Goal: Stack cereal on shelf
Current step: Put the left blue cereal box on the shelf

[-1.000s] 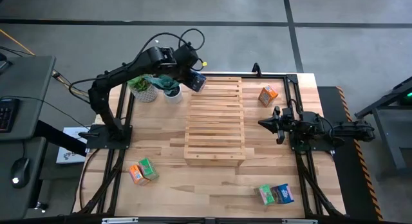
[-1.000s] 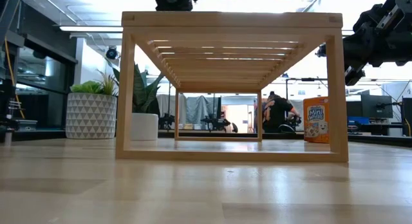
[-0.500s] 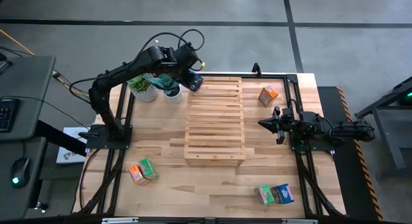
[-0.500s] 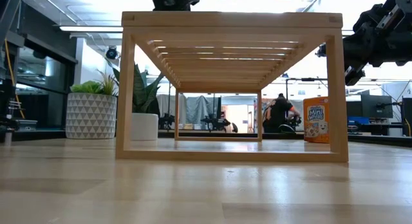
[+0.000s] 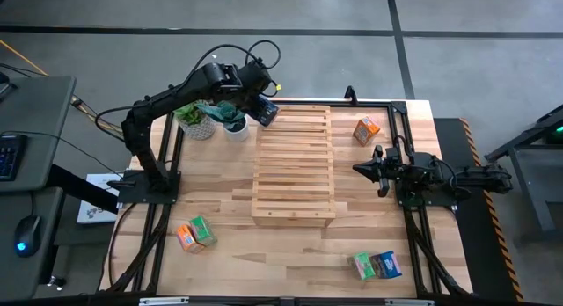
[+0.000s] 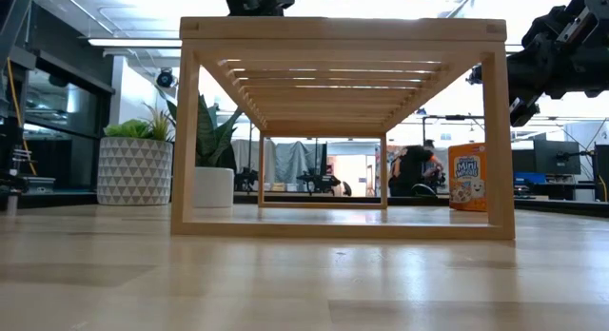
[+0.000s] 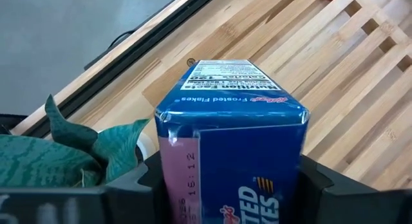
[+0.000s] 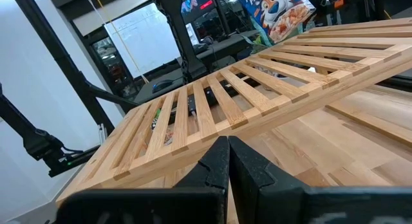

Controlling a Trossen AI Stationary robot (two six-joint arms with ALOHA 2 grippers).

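The shelf (image 5: 293,165), a light-wood slatted rack, stands mid-table. My left gripper (image 5: 262,106) is over its far left corner, shut on a blue cereal box (image 7: 232,153), which also shows tilted above the slats in the right wrist view (image 8: 277,8). An orange box (image 5: 366,129) stands upright on the table at the far right (image 6: 467,177). An orange and a green box (image 5: 195,233) lie near left. A green and a blue box (image 5: 378,265) lie near right. My right gripper (image 5: 359,168) waits shut, right of the shelf. My left gripper holds the blue box by its two broad faces (image 7: 166,179), pinched between the two fingers (image 7: 145,182). The fingers slant down from the table's far left and run along the box. The box hangs tilted; whether its lower end (image 7: 232,89) touches the shelf, I cannot tell.
Two potted plants (image 5: 195,120) (image 5: 236,123) stand at the far left beside the left arm, one leaf close to the held box (image 7: 96,143). Black frame rails (image 5: 167,209) run along both table sides. A person shows in the room behind (image 6: 411,167).
The blue box has tipped slightly in my left gripper over the shelf's far left corner.
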